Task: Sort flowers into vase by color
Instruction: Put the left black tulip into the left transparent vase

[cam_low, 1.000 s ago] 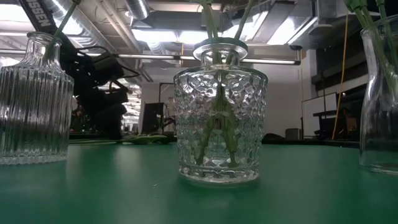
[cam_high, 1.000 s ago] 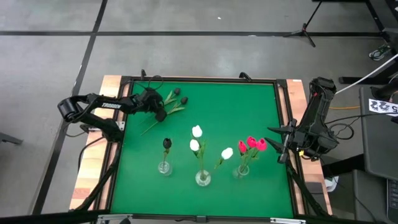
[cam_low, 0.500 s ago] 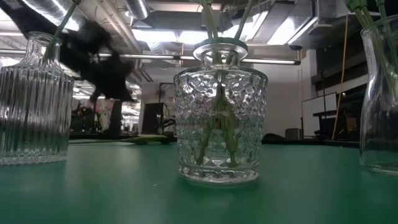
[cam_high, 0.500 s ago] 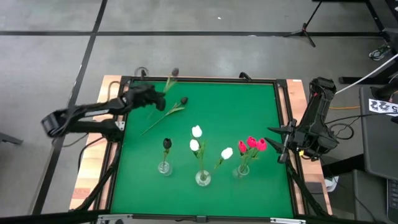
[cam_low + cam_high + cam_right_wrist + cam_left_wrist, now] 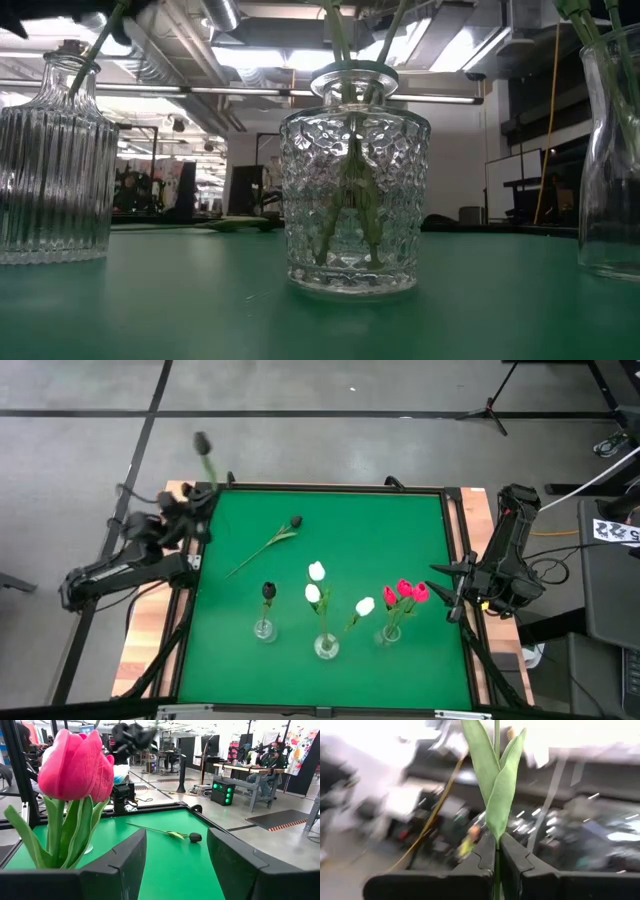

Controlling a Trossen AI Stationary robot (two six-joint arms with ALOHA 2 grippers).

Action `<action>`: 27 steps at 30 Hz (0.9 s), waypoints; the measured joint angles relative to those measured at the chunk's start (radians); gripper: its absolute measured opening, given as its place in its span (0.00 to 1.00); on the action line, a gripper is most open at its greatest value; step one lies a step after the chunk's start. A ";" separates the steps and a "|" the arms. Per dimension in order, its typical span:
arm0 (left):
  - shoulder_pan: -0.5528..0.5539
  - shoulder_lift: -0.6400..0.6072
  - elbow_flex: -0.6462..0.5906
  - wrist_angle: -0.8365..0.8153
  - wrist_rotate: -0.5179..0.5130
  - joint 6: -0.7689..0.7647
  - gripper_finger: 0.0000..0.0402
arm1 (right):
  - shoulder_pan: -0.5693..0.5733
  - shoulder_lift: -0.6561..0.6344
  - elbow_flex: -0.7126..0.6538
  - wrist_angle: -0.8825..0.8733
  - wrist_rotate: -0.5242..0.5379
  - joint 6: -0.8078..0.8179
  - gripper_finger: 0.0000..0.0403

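My left gripper is at the table's far-left corner, raised and shut on a black tulip whose head sticks out past the far edge. A second black tulip lies flat on the green mat. Near the front stand three glass vases. The ribbed one holds a black tulip, the middle one white tulips, and the right one red-pink tulips. My right gripper waits open at the right edge, beside the red-pink heads. My left gripper pinches the black tulip's thin green stem between its two fingertips, just below the leaves. The leaves and head stand out beyond the fingertips. The flower is lifted clear of the table.
A black frame runs around the mat, with wooden strips outside it on the left and right. The mat's far half holds only the lying tulip. The low view shows the cut-glass vase close up, between the ribbed vase and the right vase.
My left gripper has risen from the two black tulips lying at the mat's far left. It has swung back toward the far-left corner and tipped upward. One black tulip has gone up with it, clear of the mat. The other lies where it was.
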State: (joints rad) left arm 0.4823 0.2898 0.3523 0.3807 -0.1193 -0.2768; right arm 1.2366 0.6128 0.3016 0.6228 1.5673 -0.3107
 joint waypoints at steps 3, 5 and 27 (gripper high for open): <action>-0.102 -0.067 0.000 0.044 0.005 0.051 0.00 | 0.000 0.000 0.000 0.000 0.000 0.000 0.52; -0.175 -0.090 0.000 0.066 0.006 0.082 0.00 | 0.000 0.000 0.000 0.000 0.000 0.000 0.52; -0.909 0.357 -0.204 0.813 -0.121 0.360 0.00 | 0.000 0.000 0.000 0.004 -0.001 0.019 0.52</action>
State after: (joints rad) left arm -0.4268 0.6466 0.1478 1.1934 -0.2405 0.0833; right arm 1.2368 0.6128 0.3016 0.6263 1.5665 -0.2916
